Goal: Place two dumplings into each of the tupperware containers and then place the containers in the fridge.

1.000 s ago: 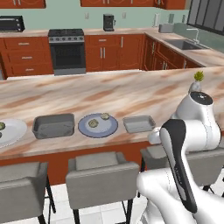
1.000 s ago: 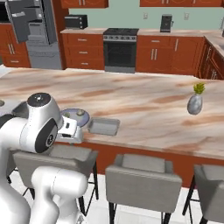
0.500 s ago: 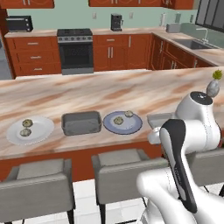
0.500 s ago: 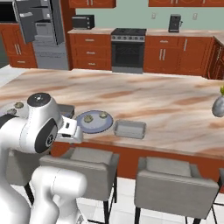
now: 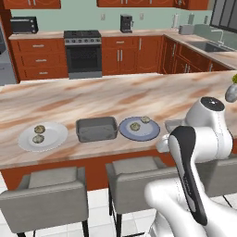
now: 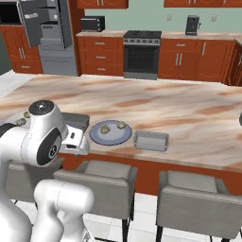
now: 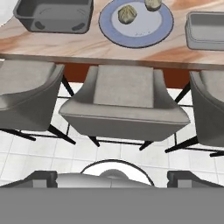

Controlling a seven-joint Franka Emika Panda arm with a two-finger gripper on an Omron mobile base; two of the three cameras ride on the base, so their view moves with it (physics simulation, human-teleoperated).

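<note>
Two tan dumplings (image 5: 134, 126) (image 5: 145, 119) lie on a blue-grey plate (image 5: 139, 134) on the island counter. Two more dumplings (image 5: 39, 129) (image 5: 38, 138) rest on a white plate (image 5: 55, 136) at the left. One grey tupperware container (image 5: 96, 128) stands empty between the plates. The other container (image 6: 151, 141) sits right of the blue plate. In the hand view the containers (image 7: 54, 15) (image 7: 205, 30) flank the blue plate (image 7: 135, 33). My gripper (image 7: 112, 178) is open, held low in front of the counter above the stools, holding nothing. The fridge (image 6: 47, 33) stands open at the far left.
Grey stools (image 7: 124, 98) line the counter's near edge below my hand. A small vase (image 5: 231, 92) stands on the counter at the far right. Behind the island are the stove (image 5: 83, 53), a microwave (image 5: 24, 24) and a sink (image 5: 210, 46).
The whole picture has shifted right in both base views, so the base has driven left along the counter. The white plate with dumplings has come into view. My gripper stays open.
</note>
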